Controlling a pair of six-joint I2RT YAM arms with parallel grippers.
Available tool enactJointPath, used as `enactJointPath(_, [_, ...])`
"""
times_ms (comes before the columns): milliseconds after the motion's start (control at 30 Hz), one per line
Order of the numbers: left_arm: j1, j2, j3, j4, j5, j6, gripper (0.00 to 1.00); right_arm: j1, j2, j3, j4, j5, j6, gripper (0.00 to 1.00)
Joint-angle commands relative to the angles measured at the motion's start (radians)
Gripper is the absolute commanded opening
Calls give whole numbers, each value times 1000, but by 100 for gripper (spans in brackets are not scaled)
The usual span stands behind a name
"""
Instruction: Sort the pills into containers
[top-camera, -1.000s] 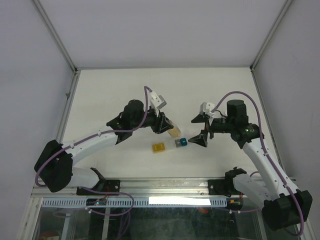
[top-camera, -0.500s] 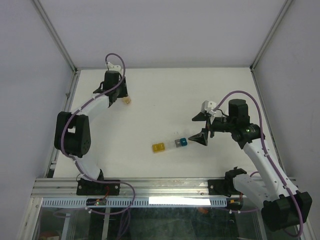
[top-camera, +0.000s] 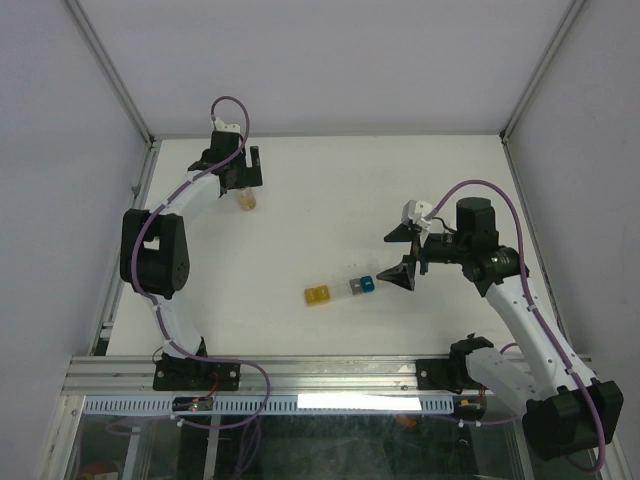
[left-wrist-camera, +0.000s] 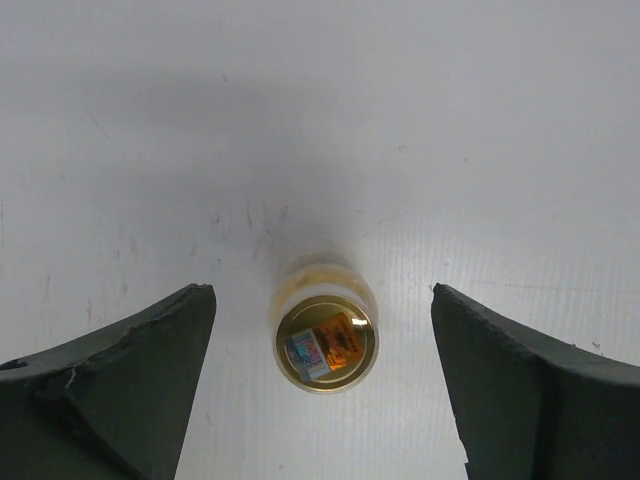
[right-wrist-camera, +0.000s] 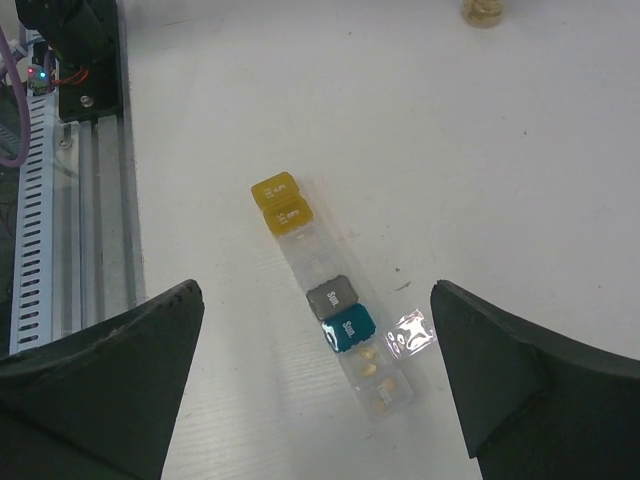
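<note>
Nearest the arm bases, the containers (right-wrist-camera: 332, 298) lie as a short slanted strip on the white desk (right-wrist-camera: 520, 180), toward the right arm's side. Two yellow lids sit at one end, then a clear stretch, a grey lid, a blue lid, and last the clear open compartments. A few tiny tan-orange pills (right-wrist-camera: 369, 367) lie inside these (too small to count surely). A glinting clear flap (right-wrist-camera: 410, 331) lies just beside the blue lid. A metal rail (right-wrist-camera: 95, 230) with cabling runs along the desk's near edge.

The right fingers (right-wrist-camera: 100, 380) hang above the strip, spread as wide as they go and holding nothing. In the wrist view the strip lies between them, untouched.

Far across the desk, near its back left corner, stands a round clear vial (left-wrist-camera: 325, 335) with tan contents and a gold top. The left fingers (left-wrist-camera: 120, 380) flank it, parted wide. There is bare desk on either side of the vial, so they grip nothing.
</note>
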Motion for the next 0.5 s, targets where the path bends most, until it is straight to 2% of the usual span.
enactJointPath(0, [-6,-127,25,-7,100,-16,92,-11,10,14,52,-15,38,100])
enactJointPath(100, [-63,-248,-36,-7,191,-4,93,-21,28,18,69,-35,79,100])
enactJointPath(200, [-221,-394,-156,57,198,32,98,-35,56,26,93,-62,146,100])
enactJointPath(333, [-406,-618,-486,418,366,71,99,-55,156,110,-43,-188,121,100])
enactJointPath(367, [-430,-664,-582,540,464,75,99,-57,177,133,-84,-196,83,100])
enactJointPath(467, [-452,-759,-811,832,638,88,99,-68,224,177,-150,-126,6,99])
